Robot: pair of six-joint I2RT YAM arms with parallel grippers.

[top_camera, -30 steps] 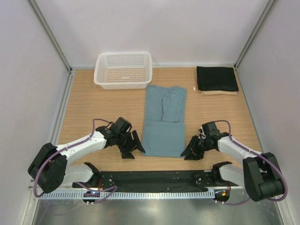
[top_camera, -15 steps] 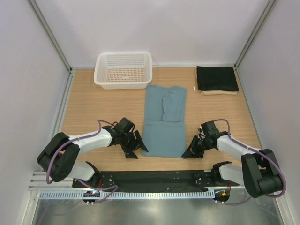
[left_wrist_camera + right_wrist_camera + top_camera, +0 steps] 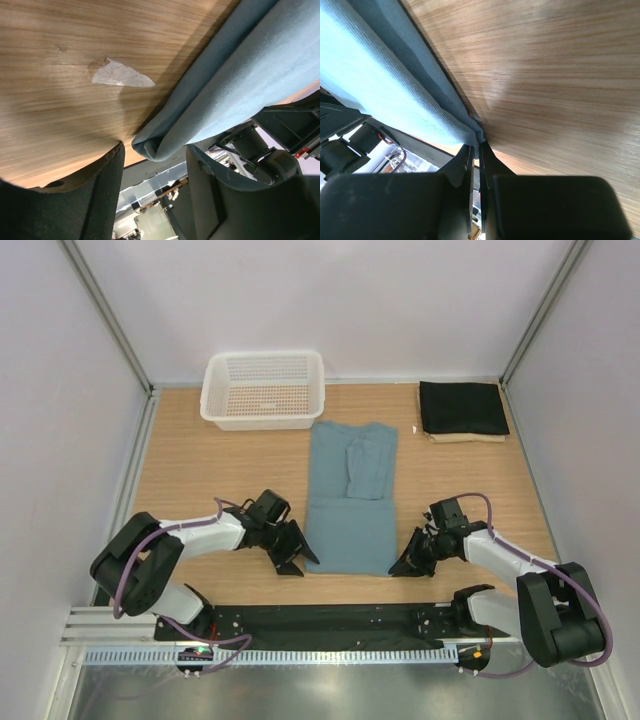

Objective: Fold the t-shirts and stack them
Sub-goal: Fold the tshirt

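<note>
The folded dusty teal-blue cotton t-shirt (image 3: 348,505) is laid flat at the middle of the wooden table (image 3: 200,470), its near right corner pinched in the closed right gripper (image 3: 402,565), its near left corner flanked by the spread-open left gripper (image 3: 297,558).

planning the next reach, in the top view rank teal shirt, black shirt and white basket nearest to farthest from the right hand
1. teal shirt, centre, its near corner pinched in the right hand
2. black shirt, far right corner
3. white basket, far side, left of centre
</note>
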